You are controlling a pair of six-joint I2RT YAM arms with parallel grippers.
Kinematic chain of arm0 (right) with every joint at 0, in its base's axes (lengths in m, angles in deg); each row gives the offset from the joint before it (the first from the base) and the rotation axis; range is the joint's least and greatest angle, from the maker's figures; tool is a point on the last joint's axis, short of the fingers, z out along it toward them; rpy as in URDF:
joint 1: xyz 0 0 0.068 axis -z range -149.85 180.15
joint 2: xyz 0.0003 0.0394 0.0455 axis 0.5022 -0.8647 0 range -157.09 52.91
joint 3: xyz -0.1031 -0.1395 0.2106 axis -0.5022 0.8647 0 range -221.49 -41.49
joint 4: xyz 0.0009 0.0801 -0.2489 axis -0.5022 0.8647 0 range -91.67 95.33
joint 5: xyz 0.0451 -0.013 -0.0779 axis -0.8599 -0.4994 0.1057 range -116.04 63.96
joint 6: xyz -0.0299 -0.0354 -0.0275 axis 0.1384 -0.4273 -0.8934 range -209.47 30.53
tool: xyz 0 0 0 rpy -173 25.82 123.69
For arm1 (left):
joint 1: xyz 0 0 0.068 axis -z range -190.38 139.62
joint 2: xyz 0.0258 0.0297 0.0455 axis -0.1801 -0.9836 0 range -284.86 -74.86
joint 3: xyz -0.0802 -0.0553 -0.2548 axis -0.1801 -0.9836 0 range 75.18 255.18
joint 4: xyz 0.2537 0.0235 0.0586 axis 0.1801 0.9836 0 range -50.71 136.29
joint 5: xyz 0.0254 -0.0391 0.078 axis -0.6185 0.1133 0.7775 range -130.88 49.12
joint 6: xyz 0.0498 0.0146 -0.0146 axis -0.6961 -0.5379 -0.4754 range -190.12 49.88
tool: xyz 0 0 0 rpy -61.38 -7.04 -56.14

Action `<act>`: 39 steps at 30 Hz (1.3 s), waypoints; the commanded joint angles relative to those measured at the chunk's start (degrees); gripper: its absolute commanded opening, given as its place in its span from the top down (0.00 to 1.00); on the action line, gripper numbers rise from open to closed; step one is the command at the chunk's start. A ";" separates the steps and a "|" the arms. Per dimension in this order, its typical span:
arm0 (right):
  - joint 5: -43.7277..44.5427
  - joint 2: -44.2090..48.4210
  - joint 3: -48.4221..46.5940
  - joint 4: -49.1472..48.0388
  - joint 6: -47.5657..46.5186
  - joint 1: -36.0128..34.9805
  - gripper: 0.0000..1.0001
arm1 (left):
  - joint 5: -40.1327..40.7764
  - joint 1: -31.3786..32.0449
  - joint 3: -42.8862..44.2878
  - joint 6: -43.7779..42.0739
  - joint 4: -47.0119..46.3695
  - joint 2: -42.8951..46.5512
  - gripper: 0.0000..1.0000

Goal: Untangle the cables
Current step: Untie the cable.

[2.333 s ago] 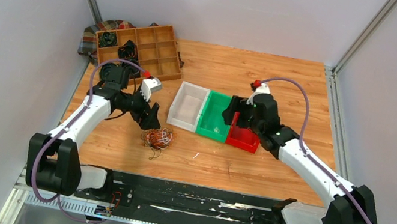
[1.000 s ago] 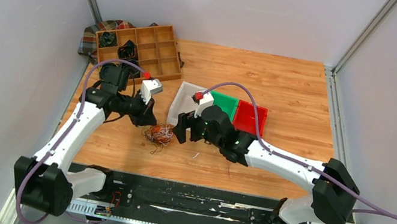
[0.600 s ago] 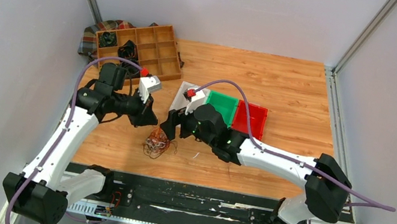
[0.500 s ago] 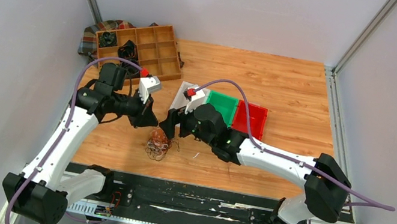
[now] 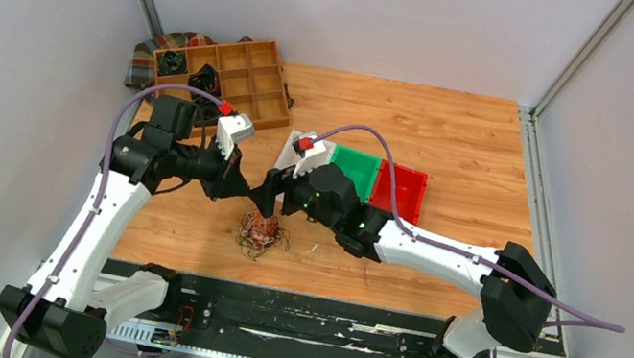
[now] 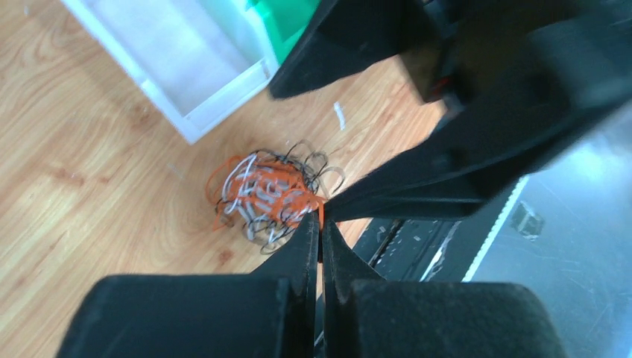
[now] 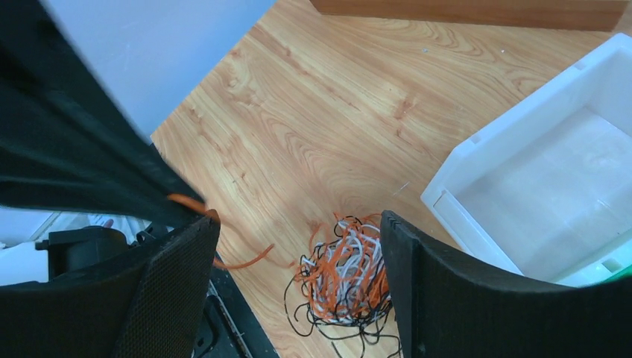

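The cables (image 5: 261,231) are a small ball of orange, white and black wires on the wood, near the front edge. My left gripper (image 5: 249,196) hangs just above and left of the ball, shut on one orange strand. In the left wrist view that strand sticks out at the closed tips of the left gripper (image 6: 320,221), with the cables (image 6: 264,195) below. My right gripper (image 5: 268,192) is tip to tip with the left one and open. In its own view the right gripper (image 7: 298,220) straddles the cables (image 7: 346,272) from above, touching nothing.
A white bin (image 5: 291,150), a green bin (image 5: 356,168) and a red bin (image 5: 399,188) stand in a row behind the right arm. A wooden compartment tray (image 5: 223,76) lies on a plaid cloth (image 5: 143,62) at the back left. A white scrap (image 5: 313,248) lies near the tangle.
The right gripper has swung left from the bins to meet the left gripper over the tangle. The left gripper has risen with the strand. The ball has shifted slightly toward the front edge.
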 commanded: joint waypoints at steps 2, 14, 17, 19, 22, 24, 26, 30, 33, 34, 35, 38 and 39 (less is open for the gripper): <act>-1.89 -4.12 -1.37 -2.93 2.08 -1.09 0.22 | -9.08 1.36 5.97 3.93 -0.70 1.59 0.99; -0.42 -8.19 -0.23 -6.98 4.55 -1.20 0.24 | -15.44 1.93 16.09 10.18 -0.81 1.54 0.99; 0.20 -9.15 0.92 -8.94 4.93 -1.20 0.24 | -16.47 1.97 20.83 11.99 -0.81 0.44 0.99; 0.86 -9.75 1.58 -9.36 5.16 -1.20 0.26 | -16.58 1.94 24.54 12.72 -0.81 -0.26 0.99; 1.01 -10.48 2.63 -10.49 5.70 -1.20 0.26 | -16.43 1.97 31.34 13.63 -0.81 -1.43 0.99; 0.95 -11.08 3.17 -11.33 6.23 -1.20 0.27 | -15.94 1.96 35.91 14.37 -0.81 -2.71 0.99; 0.66 -11.62 3.65 -12.19 6.59 -1.20 0.27 | -15.61 1.94 40.46 15.44 -0.79 -4.19 0.99; 0.96 -12.24 4.37 -12.36 6.62 -1.20 0.32 | -14.88 1.94 48.39 17.07 -0.82 -6.73 0.99; 2.56 -12.30 6.24 -12.21 6.68 -1.20 0.33 | -13.21 1.94 54.09 17.18 -0.89 -8.48 0.99; 2.96 -12.33 7.17 -12.34 6.83 -1.20 0.34 | -12.38 1.92 56.32 17.24 -0.90 -9.12 0.99; 3.27 -12.40 8.34 -12.44 7.18 -1.20 0.34 | -11.51 1.93 58.62 17.36 -0.90 -9.84 0.99; 4.28 -12.56 10.96 -12.92 8.36 -1.20 0.34 | -9.28 1.94 66.80 18.20 -0.90 -12.26 0.99; 4.56 -12.58 11.67 -13.12 8.74 -1.20 0.34 | -8.68 1.94 68.60 18.51 -0.90 -12.94 1.00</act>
